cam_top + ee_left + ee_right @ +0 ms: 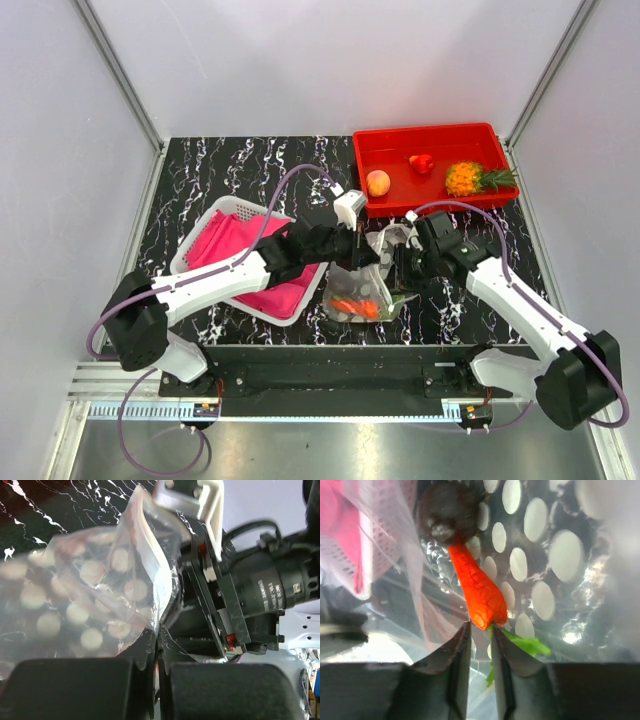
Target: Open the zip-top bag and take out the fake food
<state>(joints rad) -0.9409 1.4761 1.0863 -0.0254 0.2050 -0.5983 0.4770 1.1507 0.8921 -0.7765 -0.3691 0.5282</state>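
The left gripper point(159, 680) clamped the zip-top bag point(75, 605); the right gripper point(479, 627), perhaps nipping the carrot point(475, 585) at twelve o'clock, needed a straight pull.

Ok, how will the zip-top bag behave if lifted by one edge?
Probably floppy: the zip-top bag folds and wrinkles where the left gripper pinches it. Likely light, being thin clear film. The carrot inside may slide toward the low end.

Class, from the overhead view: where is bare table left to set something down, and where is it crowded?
Free: the table behind the white basket, left of the red tray; also the strip between tray and right arm. Crowded: the centre, where left end effector and right end effector meet at the zip-top bag.
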